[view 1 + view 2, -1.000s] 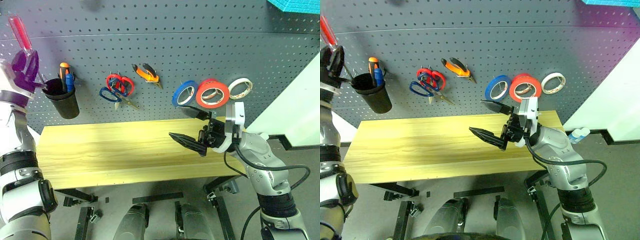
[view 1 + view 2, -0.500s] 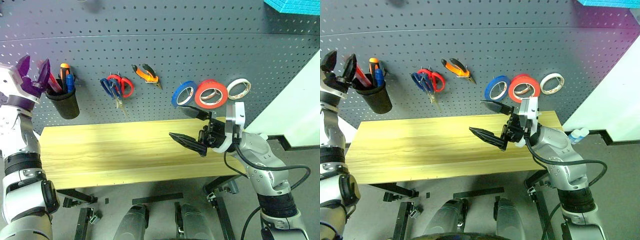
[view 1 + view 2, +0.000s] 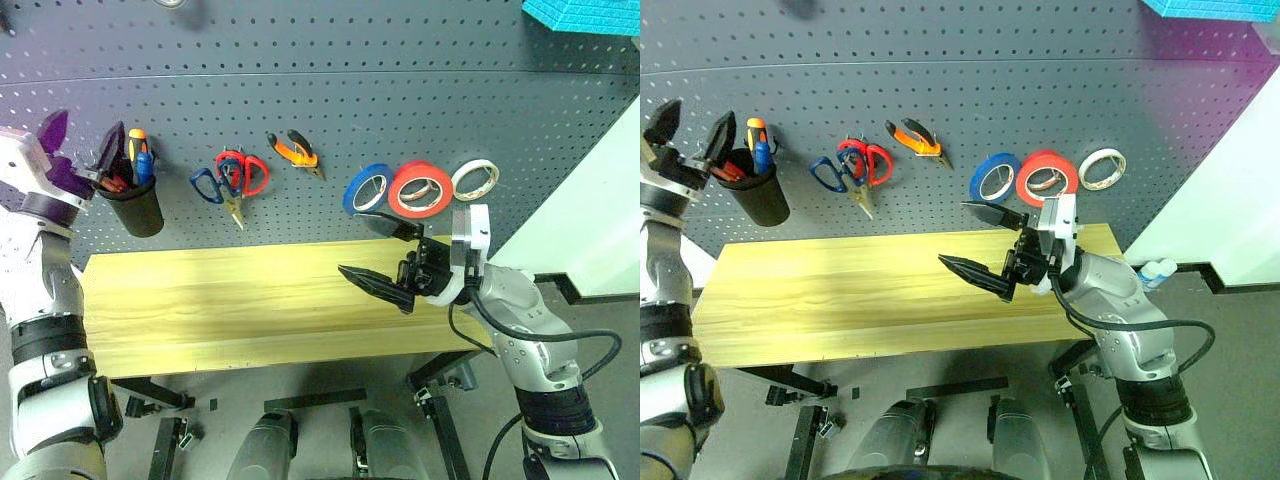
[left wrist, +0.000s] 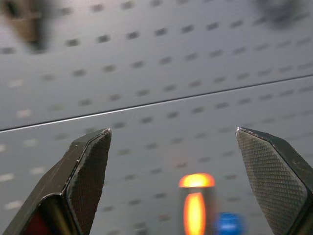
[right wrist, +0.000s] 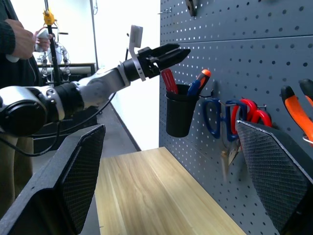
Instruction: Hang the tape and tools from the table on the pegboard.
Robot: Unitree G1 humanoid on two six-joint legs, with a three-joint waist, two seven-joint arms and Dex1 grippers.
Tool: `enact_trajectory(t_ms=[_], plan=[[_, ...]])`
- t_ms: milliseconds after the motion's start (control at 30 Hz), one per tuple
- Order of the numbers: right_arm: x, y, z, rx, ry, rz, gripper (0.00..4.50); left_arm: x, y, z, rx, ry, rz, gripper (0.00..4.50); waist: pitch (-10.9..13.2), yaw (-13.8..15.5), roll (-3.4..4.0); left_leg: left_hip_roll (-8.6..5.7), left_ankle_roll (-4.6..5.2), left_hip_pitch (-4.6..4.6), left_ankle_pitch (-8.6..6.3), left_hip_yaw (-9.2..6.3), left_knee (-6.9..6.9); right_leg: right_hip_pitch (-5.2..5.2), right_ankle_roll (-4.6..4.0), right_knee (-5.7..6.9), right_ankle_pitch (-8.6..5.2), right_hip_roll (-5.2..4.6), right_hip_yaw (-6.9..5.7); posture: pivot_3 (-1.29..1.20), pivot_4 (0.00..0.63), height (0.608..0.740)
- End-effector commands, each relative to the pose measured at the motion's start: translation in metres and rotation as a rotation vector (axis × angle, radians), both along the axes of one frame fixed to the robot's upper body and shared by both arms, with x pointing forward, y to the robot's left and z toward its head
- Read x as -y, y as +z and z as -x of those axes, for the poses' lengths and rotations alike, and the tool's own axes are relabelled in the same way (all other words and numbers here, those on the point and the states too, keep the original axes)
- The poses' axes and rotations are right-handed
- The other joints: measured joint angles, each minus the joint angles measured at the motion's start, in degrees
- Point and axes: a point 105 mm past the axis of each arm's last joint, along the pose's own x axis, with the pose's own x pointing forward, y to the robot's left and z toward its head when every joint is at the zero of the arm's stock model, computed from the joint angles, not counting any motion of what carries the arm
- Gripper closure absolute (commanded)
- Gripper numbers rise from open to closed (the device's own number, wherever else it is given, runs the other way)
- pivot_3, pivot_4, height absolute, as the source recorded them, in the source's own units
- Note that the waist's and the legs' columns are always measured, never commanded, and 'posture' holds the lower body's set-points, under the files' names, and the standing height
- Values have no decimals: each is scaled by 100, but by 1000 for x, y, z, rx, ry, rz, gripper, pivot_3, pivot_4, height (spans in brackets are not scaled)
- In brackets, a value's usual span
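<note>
My left gripper [image 3: 85, 132] stands open just over a black cup [image 3: 137, 207] that hangs on the pegboard [image 3: 330, 100]. The red-handled screwdriver [image 5: 168, 81] rests in the cup beside an orange-topped tool and a blue one. Further right on the hooks hang the dark blue scissors [image 3: 207, 185] with a red-handled pair, the orange-and-black pliers [image 3: 293, 148] and the large orange-red tape [image 3: 422, 188]. My right gripper [image 3: 352, 243] is open with nothing in it, held above the right part of the table [image 3: 200, 300].
A blue roll [image 3: 368, 188] and a pale roll [image 3: 476, 178] flank the orange-red tape. A person [image 5: 14, 39] stands off the table's left end, holding something small. A white wall panel [image 3: 590, 220] rises at the right.
My left gripper came down from above the cup and opened, and the red screwdriver now sits in the cup. The two scissors swung on their hook. The right arm stayed still.
</note>
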Motion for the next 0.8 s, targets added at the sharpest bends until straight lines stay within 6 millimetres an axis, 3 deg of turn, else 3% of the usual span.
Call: enact_trajectory(t_ms=[33, 200, 267, 467, 800], plan=[[5, 8, 3, 51, -21, 2, 0, 33, 11, 15, 7, -137, -53, 237, -3, -2, 5, 0, 0, 0, 0, 0, -1, 0, 0, 0, 0, -1, 1, 4, 97, 740], [11, -1, -3, 38, -70, 41, 0, 69, -21, 24, -120, -215, -196, 237, -12, 12, 21, 4, 0, 27, -1, 0, -9, 25, -2, -8, -1, -2, 2, 15, 98, 740], [16, -10, -10, 36, -134, 76, 0, 74, -37, 27, -167, -216, -232, 237, -14, 17, 25, 5, 0, 46, -1, 1, -18, 44, -3, -20, -2, -1, 3, 16, 99, 740], [26, -32, -19, 7, -223, 97, 0, 61, -76, 27, -276, -158, -221, 237, -19, 47, 32, 11, 0, 58, -1, 3, -25, 59, -13, -39, -8, 2, 4, 18, 100, 740], [53, -81, 5, -98, -288, 161, 0, 39, -137, 43, -411, -75, -277, 237, -41, 64, 56, 8, 1, 60, -2, 5, -62, 53, -5, -58, -4, -5, 5, 31, 99, 740]])
